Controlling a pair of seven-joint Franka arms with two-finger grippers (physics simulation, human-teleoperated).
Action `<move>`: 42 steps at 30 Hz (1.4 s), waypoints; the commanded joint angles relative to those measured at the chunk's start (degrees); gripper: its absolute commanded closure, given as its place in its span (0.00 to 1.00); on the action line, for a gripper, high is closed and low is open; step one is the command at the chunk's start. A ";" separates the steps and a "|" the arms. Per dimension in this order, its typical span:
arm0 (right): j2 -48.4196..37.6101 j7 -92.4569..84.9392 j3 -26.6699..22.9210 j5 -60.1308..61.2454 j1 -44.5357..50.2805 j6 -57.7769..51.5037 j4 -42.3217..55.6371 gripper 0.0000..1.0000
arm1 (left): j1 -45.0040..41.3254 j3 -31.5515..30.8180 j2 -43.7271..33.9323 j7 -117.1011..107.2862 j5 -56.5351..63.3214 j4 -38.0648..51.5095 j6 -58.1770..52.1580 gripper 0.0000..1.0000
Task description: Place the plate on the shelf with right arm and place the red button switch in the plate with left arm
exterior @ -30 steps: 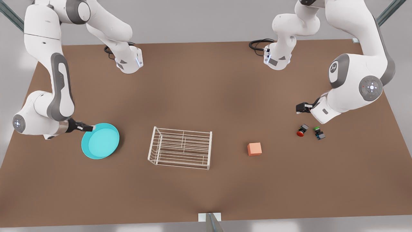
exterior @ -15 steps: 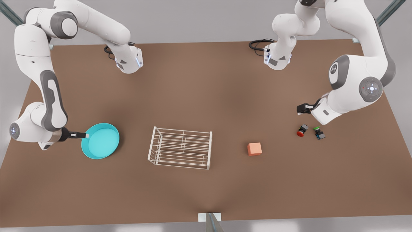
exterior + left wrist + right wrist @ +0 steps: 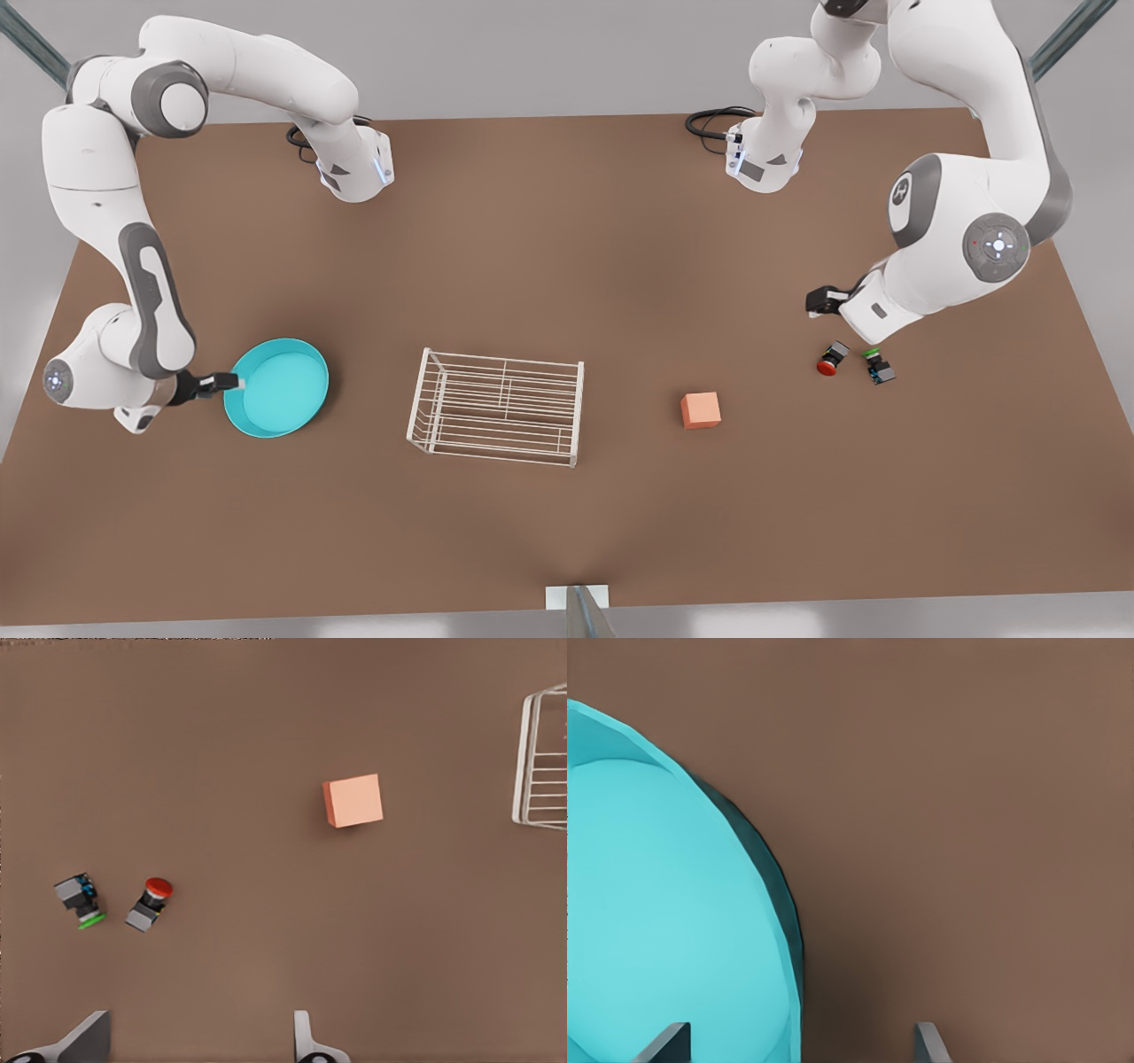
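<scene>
Beside the green switch (image 3: 879, 365), red button switch (image 3: 831, 358) lies tipped; cap toward camera.

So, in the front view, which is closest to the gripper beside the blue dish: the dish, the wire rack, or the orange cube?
From the right gripper:
1. Plate, right beside it.
2. Shelf, mid-table.
3. Orange cube, farthest, beyond the shelf toward the front view's right.

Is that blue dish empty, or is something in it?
Empty: the plate shows only its bare light inside, and the red button switch lies far off on the table.
</scene>
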 commanded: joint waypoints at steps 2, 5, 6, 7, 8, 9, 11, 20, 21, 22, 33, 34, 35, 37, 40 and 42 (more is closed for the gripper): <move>-0.10 -3.37 0.09 2.94 0.18 0.48 0.35 0.05 | 0.22 0.01 0.05 3.86 1.07 0.47 0.82 0.00; -0.10 -1.34 0.26 4.43 0.53 0.30 0.35 0.07 | 0.13 -0.16 0.23 5.97 0.55 0.56 1.08 0.00; -0.02 -1.34 0.26 4.52 0.62 0.47 0.35 0.08 | 0.13 -0.16 0.32 6.06 0.55 0.56 0.99 0.00; 0.69 -1.34 0.26 4.43 0.62 0.83 0.35 0.09 | 0.13 -0.16 0.32 6.06 0.55 0.47 0.90 0.00; 0.95 -1.43 0.26 4.43 0.62 1.00 0.35 0.11 | 0.13 -0.16 0.32 6.06 0.55 0.47 0.90 0.00; 0.95 -1.43 0.26 4.43 0.62 1.00 0.35 0.11 | 0.04 -0.16 0.32 5.97 0.55 0.47 0.90 0.00; 1.22 -1.43 0.26 4.43 0.62 1.09 0.35 0.15 | 0.13 -0.16 0.32 5.97 0.90 0.47 0.90 0.00; 1.21 -2.13 0.26 3.99 0.45 1.00 0.35 0.56 | -0.14 -0.42 0.40 5.53 0.98 -0.06 0.38 0.00; 1.30 -2.14 0.26 3.99 0.45 1.09 0.35 0.56 | -0.14 -0.42 0.41 5.53 1.07 -0.06 0.38 0.00; 1.30 -2.22 0.26 3.99 0.45 1.09 0.35 0.56 | -0.14 -0.42 0.41 5.53 1.07 0.12 0.47 0.00; 2.09 -2.40 0.18 3.81 0.45 0.83 0.78 0.73 | -0.14 -0.25 0.41 5.44 1.16 0.29 0.20 0.00; 2.01 -2.40 0.18 3.81 0.53 0.56 0.87 0.77 | -0.05 -0.16 0.58 5.27 1.34 0.29 0.29 0.00; 1.92 -2.31 0.18 3.81 0.53 0.39 0.87 0.78 | -0.14 -0.25 0.58 5.01 1.34 -0.23 0.20 0.00; 1.48 -1.43 0.26 4.08 0.71 -2.42 1.40 0.78 | -0.57 -0.51 0.58 4.39 1.34 0.03 0.11 0.00; -0.45 -1.34 0.44 4.60 1.06 -7.52 1.93 0.78 | -3.47 -1.22 0.05 4.39 1.69 1.87 1.43 0.00; -1.42 -1.08 0.44 5.48 1.15 -9.28 2.28 0.78 | -3.74 -2.53 0.05 4.65 3.18 2.31 1.61 0.00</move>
